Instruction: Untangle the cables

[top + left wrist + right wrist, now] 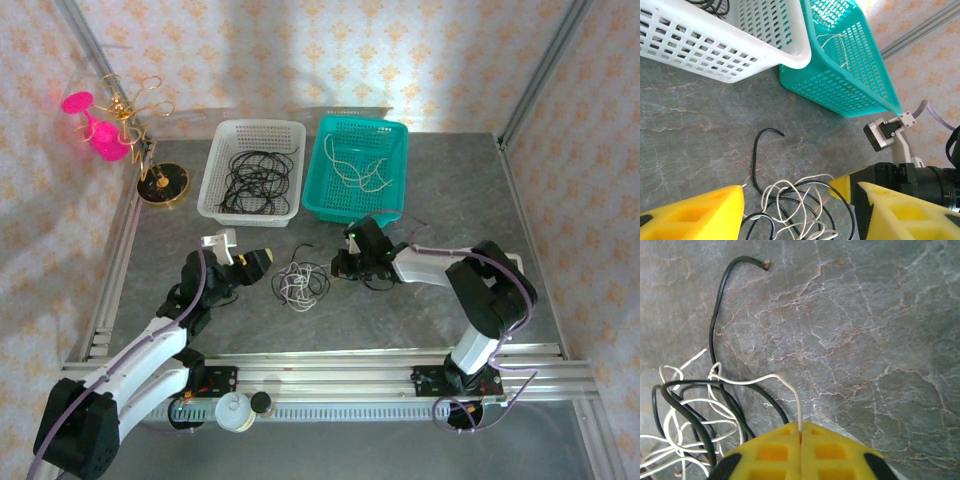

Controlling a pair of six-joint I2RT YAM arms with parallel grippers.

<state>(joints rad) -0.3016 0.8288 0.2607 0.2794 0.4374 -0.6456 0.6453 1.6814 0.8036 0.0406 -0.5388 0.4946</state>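
Observation:
The cables (301,283) lie as a small loose tangle on the grey table between my two grippers. A black cable (720,315) curls out to a free end, and a whitish cable (750,380) loops through it. My right gripper (800,432) is shut on an end of the whitish cable, which rises straight out from between its yellow fingertips. In the top view the right gripper (338,265) sits just right of the tangle. My left gripper (801,195) stands open with the tangle's black cable (756,155) and whitish cable (785,187) between and ahead of its fingers, and the left gripper (265,263) is just left of the pile.
A white basket (215,165) holding black cords and a teal basket (318,170) holding whitish cords stand side by side behind the tangle. A gold stand (163,184) with pink pieces is at the back left. Small bottles (233,410) sit on the front rail.

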